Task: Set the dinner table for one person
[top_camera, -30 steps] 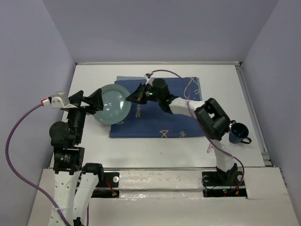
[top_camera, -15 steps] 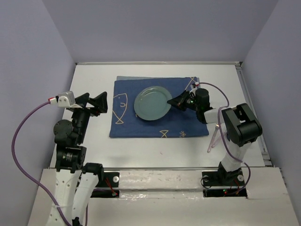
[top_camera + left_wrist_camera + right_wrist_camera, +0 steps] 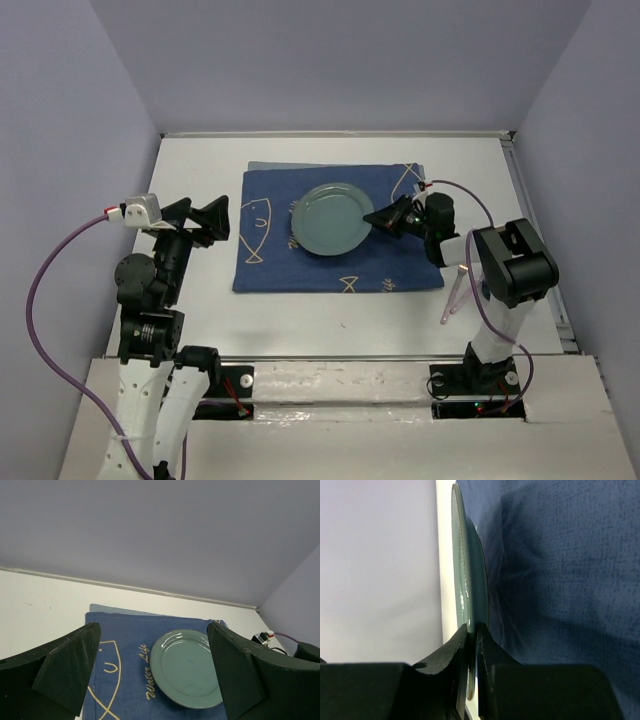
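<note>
A round grey-green plate (image 3: 331, 219) is held just above the dark blue fish-patterned cloth (image 3: 270, 262), at its middle, on the white dinner table (image 3: 330, 305). My right gripper (image 3: 375, 218) is shut on the plate's right rim. In the right wrist view the jaws pinch the rim (image 3: 472, 630) of the plate (image 3: 469, 575), seen edge-on over the cloth (image 3: 560, 580). My left gripper (image 3: 205, 222) is open and empty, left of the cloth. Its view shows the plate (image 3: 187, 667) and cloth (image 3: 120, 645) ahead between wide-apart fingers (image 3: 65, 672).
A thin pale pink stick (image 3: 453, 293) lies on the table beside the right arm, off the cloth's right corner. Tall walls enclose the tabletop on three sides. The right arm's elbow (image 3: 510, 262) stands over the table's right side.
The plate has moved from the cloth's left edge to its middle, carried rightward by the right gripper. The left gripper has barely moved.
</note>
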`<act>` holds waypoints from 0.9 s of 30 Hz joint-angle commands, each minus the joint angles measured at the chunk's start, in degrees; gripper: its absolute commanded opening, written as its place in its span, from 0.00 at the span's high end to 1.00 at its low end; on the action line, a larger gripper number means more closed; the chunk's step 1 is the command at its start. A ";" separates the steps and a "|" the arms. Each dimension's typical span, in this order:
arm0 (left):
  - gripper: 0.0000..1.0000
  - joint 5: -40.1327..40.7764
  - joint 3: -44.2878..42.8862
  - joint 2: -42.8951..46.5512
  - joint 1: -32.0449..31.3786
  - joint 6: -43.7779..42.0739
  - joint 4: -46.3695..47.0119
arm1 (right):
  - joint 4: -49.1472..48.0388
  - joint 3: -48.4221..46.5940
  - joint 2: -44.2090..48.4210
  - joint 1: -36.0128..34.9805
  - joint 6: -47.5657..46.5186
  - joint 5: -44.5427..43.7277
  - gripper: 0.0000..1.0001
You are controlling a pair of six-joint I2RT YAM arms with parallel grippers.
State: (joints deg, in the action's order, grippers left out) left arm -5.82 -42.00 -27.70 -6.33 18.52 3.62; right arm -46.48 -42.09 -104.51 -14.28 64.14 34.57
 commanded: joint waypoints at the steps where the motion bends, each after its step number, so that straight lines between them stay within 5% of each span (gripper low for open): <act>1: 0.01 -0.59 0.25 -0.16 -0.18 -0.07 2.89 | -15.66 -1.68 -1.22 0.05 5.55 4.63 1.00; 27: 0.01 -0.77 0.34 -0.33 -0.09 0.02 2.89 | -11.71 -5.64 -9.22 0.05 2.22 2.35 1.00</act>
State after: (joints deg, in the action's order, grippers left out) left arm -5.80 -42.00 -27.90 -6.33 18.55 3.62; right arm -50.68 -44.93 -114.91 -14.20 66.11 35.77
